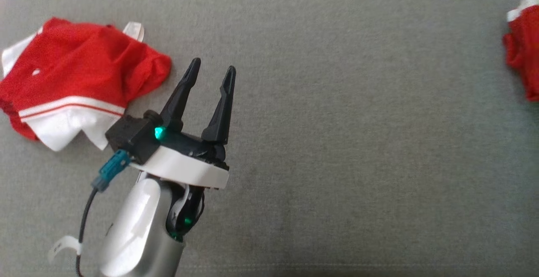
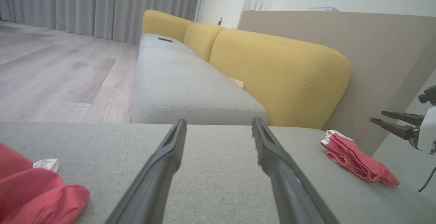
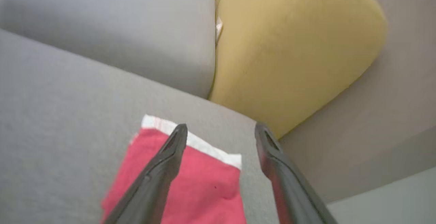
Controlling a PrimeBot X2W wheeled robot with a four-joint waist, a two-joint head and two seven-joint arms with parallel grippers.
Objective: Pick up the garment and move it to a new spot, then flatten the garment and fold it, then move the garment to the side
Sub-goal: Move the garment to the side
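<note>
A crumpled red garment (image 1: 76, 70) with white trim and a red stripe lies on the grey cushion (image 1: 337, 121) at the upper left of the head view. Its red edge (image 2: 30, 193) fills the lower left corner of the left wrist view. My left gripper (image 1: 213, 65) is open just right of it, apart from the cloth, with nothing between its fingers (image 2: 218, 122). A second red garment (image 1: 524, 45), folded, with a white band, lies at the far right. My right gripper (image 3: 220, 127) hovers open above this folded piece (image 3: 204, 179).
A yellow backrest (image 2: 279, 74) and a longer grey seat (image 2: 184, 84) stand beyond the cushion's far edge. A beige panel (image 2: 374, 47) rises behind the folded piece (image 2: 354, 159). Wooden floor (image 2: 51, 70) lies left. Bare grey cushion spreads between the two garments.
</note>
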